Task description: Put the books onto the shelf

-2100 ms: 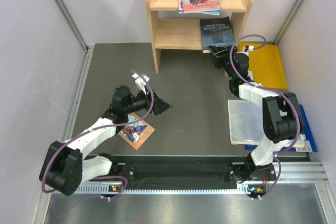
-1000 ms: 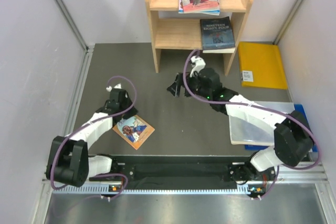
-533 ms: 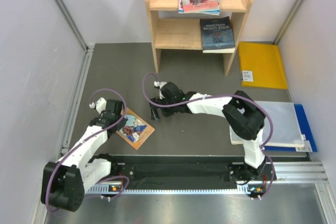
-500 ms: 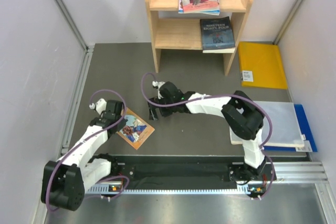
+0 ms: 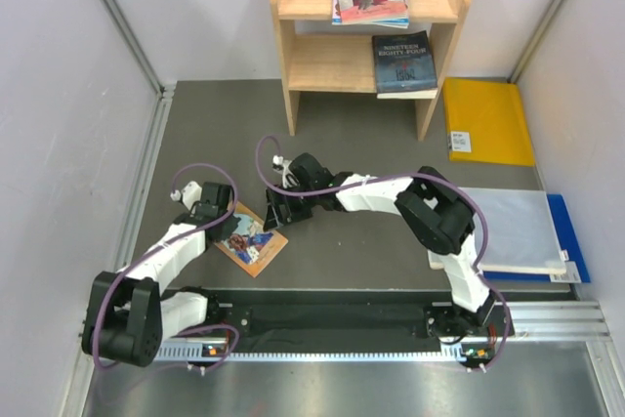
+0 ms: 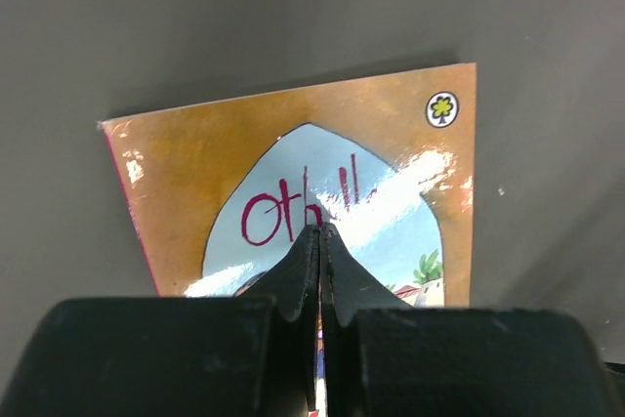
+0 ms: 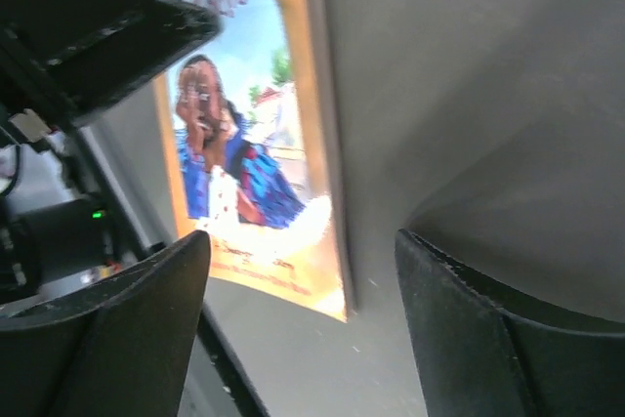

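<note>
The worktop [image 5: 371,153] carries the shelf [image 5: 322,63] at its far side, well apart from Othello [image 5: 252,239], which is laid flat near the arm bases. The left claw [image 6: 319,233] is shut tight, its tips over the cover and seemingly pressed on it. The right claw [image 7: 298,241] is spread wide, with the book's edge seen between its jaws and nothing held. So thin a book is judged hard to pinch: it could be shoved aside, or creased if pinned too firmly. The claws, being near, could be knocked together.
</note>
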